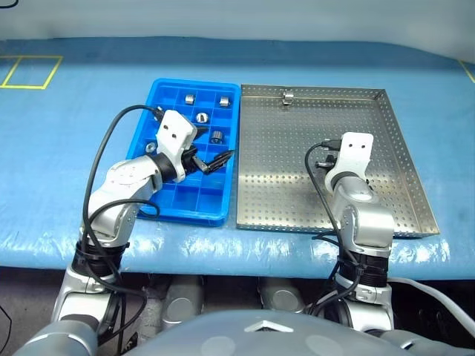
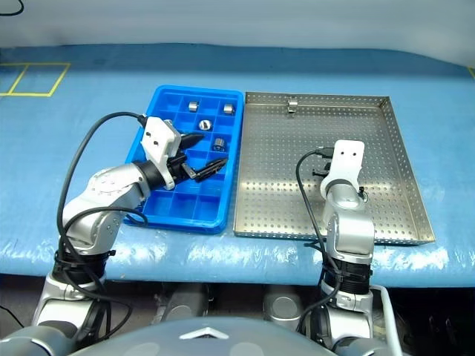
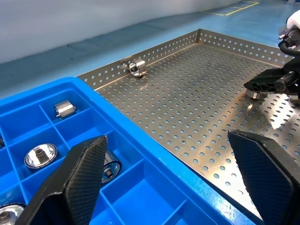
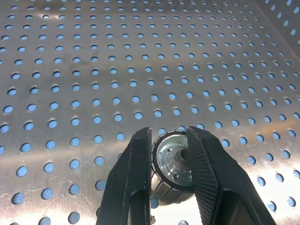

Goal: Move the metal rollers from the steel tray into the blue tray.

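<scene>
The steel tray (image 1: 282, 185) lies to the right of the blue tray (image 1: 167, 204). One metal roller (image 4: 174, 164) rests on the steel tray's perforated floor, and my right gripper (image 4: 168, 133) is shut on it, a finger pressed against each side. Another roller (image 1: 287, 96) lies against the steel tray's far rim. Several rollers (image 1: 200, 117) sit in the blue tray's far compartments. My left gripper (image 1: 215, 157) hovers open over the blue tray's right side with nothing between its fingers (image 3: 84, 168).
Both trays sit side by side on a blue-covered table (image 1: 334, 67). Yellow tape marks (image 1: 30, 72) show at the far left. The near compartments of the blue tray hold nothing.
</scene>
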